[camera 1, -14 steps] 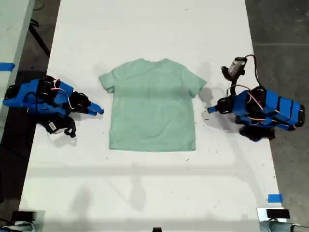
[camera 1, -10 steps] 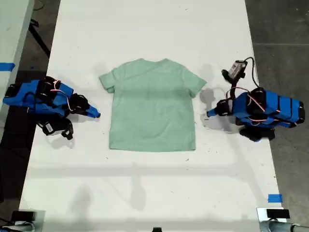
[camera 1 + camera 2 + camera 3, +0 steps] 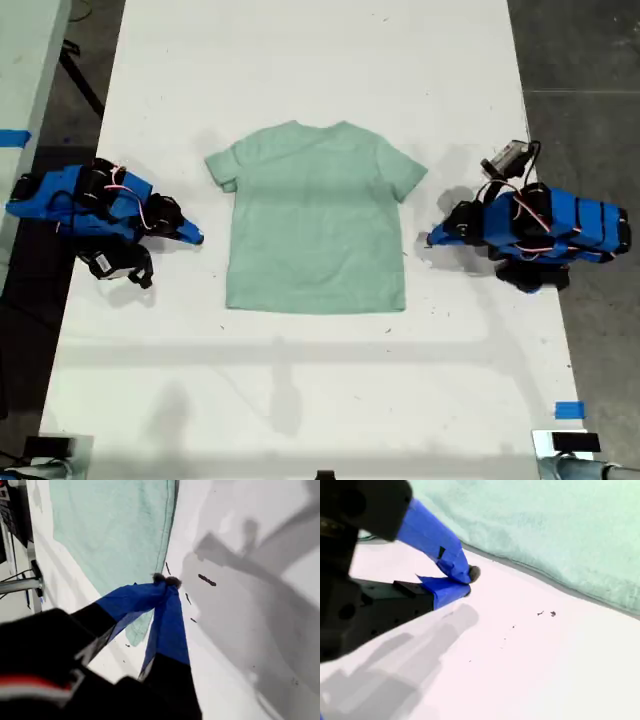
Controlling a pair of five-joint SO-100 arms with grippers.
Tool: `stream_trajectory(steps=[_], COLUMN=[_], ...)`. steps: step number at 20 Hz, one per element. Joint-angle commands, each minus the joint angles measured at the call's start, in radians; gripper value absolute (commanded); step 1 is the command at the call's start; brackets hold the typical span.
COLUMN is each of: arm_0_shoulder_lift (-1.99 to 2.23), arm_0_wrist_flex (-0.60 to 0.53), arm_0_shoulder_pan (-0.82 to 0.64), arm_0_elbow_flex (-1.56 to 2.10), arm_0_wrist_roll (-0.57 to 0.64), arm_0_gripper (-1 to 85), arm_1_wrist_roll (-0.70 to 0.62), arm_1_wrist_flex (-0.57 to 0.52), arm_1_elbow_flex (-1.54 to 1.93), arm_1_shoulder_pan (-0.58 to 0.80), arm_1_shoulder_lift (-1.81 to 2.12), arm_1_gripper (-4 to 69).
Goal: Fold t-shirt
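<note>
Both tools are pressed together and empty. My first tool (image 3: 164, 581) hangs low over the counter (image 3: 240, 630), with the t-shirt (image 3: 110, 535) just ahead of its tips, the side edge and hem corner closest. My second tool (image 3: 468, 580) sits low near the shirt's opposite edge, not touching it. The shirt lies flat and unfolded between them, placed, I judge, so each tool can open and pinch its own side for a first fold
</note>
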Motion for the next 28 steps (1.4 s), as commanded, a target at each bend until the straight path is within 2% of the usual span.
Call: stream_trajectory(steps=[1, 5, 14, 20, 28], arm_0_shoulder_lift=[0.003, -0.061, -0.687, -1.011, -1.298], arm_0_wrist_flex=[-0.049, -0.106, -0.13, 0.008, 0.155], arm_0_shoulder_pan=[-0.04, -0.092, -0.281, -0.451, -0.649], arm_0_elbow_flex=[-0.029, -0.12, -0.64, -0.976, -1.308], arm_0_wrist_roll=[-0.058, -0.044, 0.167, 0.311, 0.474], arm_0_gripper=[0.0, 0.0, 0.0, 0.0, 0.0], arm_1_wrist_roll=[0.011, -0.064, -0.365, -0.541, -0.715], arm_1_wrist_flex=[0.005, 0.054, 0.098, 0.213, 0.362], arm_1_elbow_flex=[-0.077, -0.241, -0.729, -1.06, -1.506], arm_1_shoulder_pan=[-0.026, 0.011, 0.241, 0.422, 0.578], arm_1_shoulder_lift=[-0.003, -0.054, -0.58, -0.891, -1.249], arm_1_gripper=[-1.0, -1.0, -1.0, -1.0, -1.1])
